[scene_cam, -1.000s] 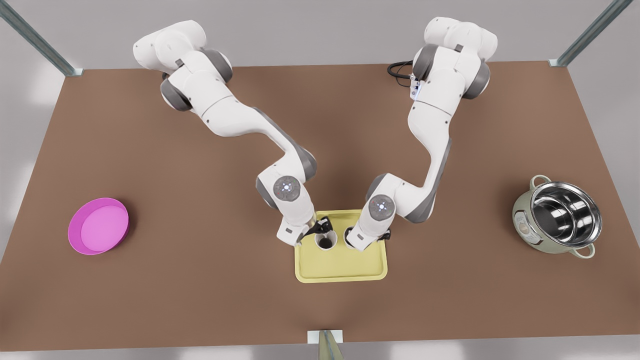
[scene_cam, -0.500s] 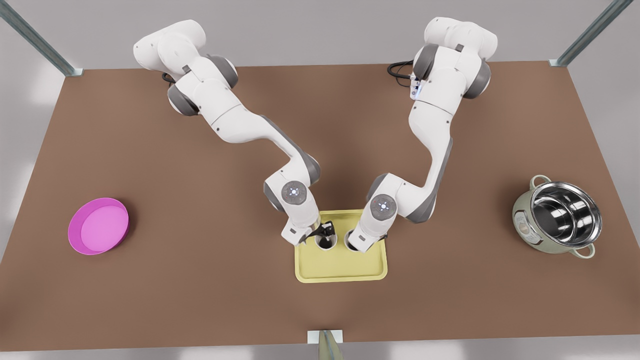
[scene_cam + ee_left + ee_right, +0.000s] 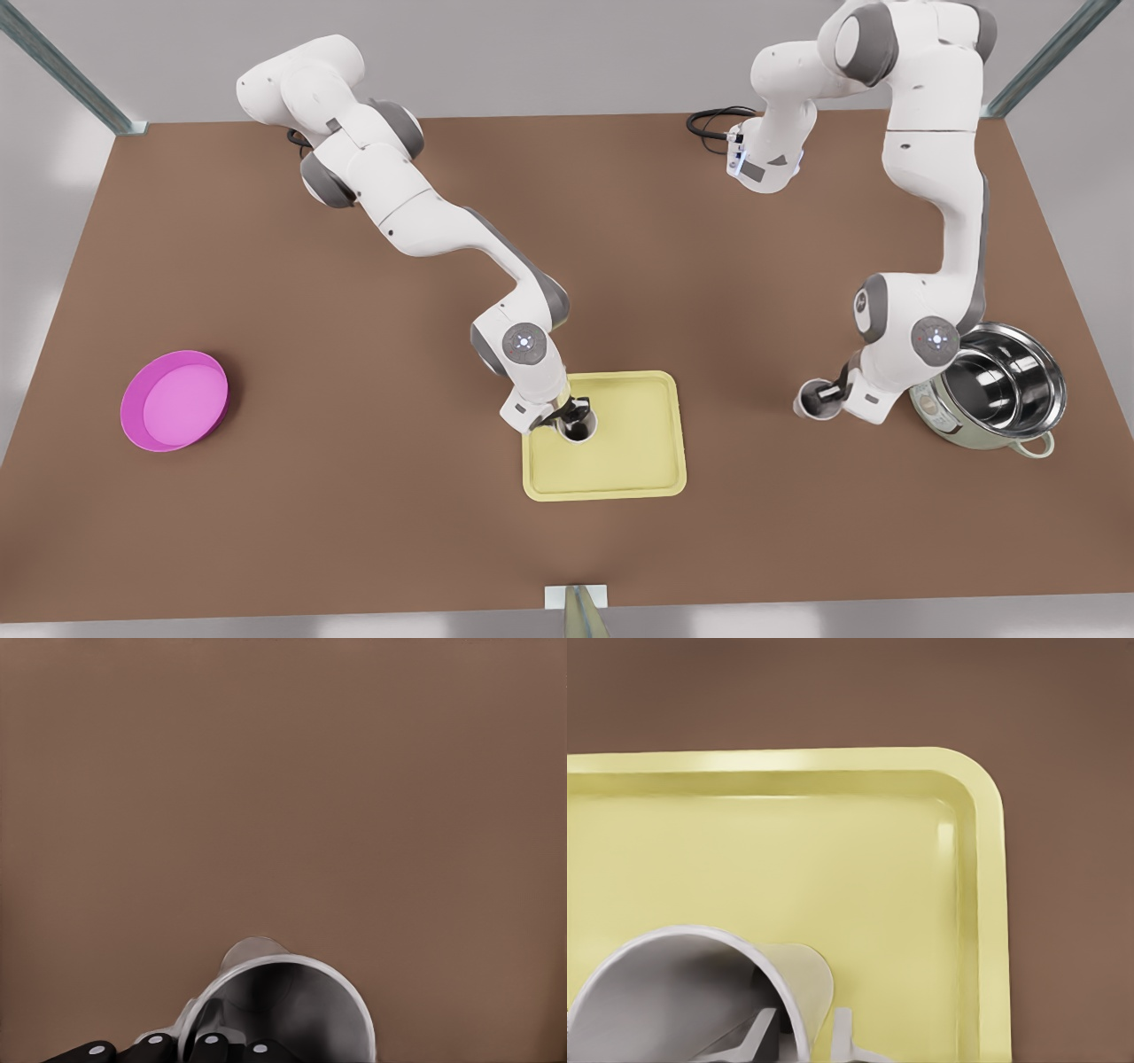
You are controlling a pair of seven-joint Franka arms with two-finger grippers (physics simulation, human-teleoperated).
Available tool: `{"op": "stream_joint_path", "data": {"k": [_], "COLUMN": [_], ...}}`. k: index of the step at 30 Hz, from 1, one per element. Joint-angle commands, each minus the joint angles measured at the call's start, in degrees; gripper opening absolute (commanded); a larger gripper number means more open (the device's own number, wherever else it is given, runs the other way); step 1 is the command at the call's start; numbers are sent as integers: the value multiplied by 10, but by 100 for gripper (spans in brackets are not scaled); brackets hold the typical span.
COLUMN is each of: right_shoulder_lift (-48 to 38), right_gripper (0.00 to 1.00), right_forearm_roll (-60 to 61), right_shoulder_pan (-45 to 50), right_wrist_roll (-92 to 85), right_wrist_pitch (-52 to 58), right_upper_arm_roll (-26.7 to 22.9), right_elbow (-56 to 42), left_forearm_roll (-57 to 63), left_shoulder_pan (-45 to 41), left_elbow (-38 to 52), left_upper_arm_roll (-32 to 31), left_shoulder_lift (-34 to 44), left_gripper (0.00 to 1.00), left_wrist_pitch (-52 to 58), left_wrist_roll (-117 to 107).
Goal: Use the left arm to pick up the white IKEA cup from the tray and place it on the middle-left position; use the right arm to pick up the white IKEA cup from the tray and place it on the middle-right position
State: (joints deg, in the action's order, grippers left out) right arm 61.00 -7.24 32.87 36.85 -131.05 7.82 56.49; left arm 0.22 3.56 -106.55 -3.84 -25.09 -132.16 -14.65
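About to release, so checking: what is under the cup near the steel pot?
Bare brown table lies beneath the cup that the left pincer grips beside the pot. The patch right below is covered by the cup, so contact cannot be judged.

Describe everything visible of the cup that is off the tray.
The white cup is plain and glossy, shadowed grey inside. The left gripper pinches its rim. It is over bare brown table, beside the steel pot at the front view's right, mouth tilted. Whether it touches the table is unclear.
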Motion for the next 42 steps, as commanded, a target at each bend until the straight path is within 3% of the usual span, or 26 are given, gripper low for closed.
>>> {"op": "stream_joint_path", "data": {"k": [1, 4, 8, 12, 16, 19, 20, 21, 22, 24, 27, 29, 31, 34, 42], "right_shoulder_lift": [-1, -2, -43, -113, -144, -144, -144, -143, -142, -136, -123, -110, -91, -74, -49], "right_gripper": [31, 22, 20, 18, 18, 18, 18, 18, 18, 18, 18, 18, 18, 18, 18], "right_forearm_roll": [0, 1, 5, 5, 5, 3, 2, -1, -1, -1, 0, -1, -19, -43, -37], "right_shoulder_pan": [0, 0, -19, -119, -209, -275, -286, -300, -305, -330, -333, -331, -331, -333, -335], "right_wrist_roll": [28, 27, 6, -112, -287, -440, -478, -527, -555, -615, -644, -638, -640, -651, -646], "right_wrist_pitch": [3, 7, 90, 233, 308, 302, 296, 287, 283, 279, 271, 269, 244, 197, 162], "right_upper_arm_roll": [0, 0, 10, 80, 84, 82, 77, 63, 52, 35, 18, 19, 16, 11, 12], "right_elbow": [-1, 0, -1, 0, -1, -1, -1, -1, 0, 0, 7, 12, 12, 12, 12], "left_forearm_roll": [-81, -82, -82, -77, -74, -73, -73, -73, -73, -73, -48, -30, -37, -40, -9], "left_shoulder_pan": [6, 6, 5, 4, 4, 4, 4, 4, 4, 1, 4, 4, 3, 3, 0], "left_elbow": [-7, -50, -63, -61, -65, -69, -69, -69, -68, -63, -23, 91, 121, 127, 152], "left_upper_arm_roll": [0, 0, 0, 0, 1, 2, 2, 2, 2, 2, 6, 8, -2, -1, -4], "left_shoulder_lift": [-1, -1, -5, -15, -22, -22, -22, -22, -21, -2, 83, 89, 90, 175, 163], "left_gripper": [15, 15, 15, 15, 15, 19, 41, 89, 100, 100, 100, 100, 100, 100, 100], "left_wrist_pitch": [-108, -178, -201, -201, -200, -199, -199, -199, -199, -184, 19, 224, 290, 323, 318], "left_wrist_roll": [403, 404, 404, 405, 406, 407, 407, 407, 404, 375, 349, 314, 150, 158, 156]}}
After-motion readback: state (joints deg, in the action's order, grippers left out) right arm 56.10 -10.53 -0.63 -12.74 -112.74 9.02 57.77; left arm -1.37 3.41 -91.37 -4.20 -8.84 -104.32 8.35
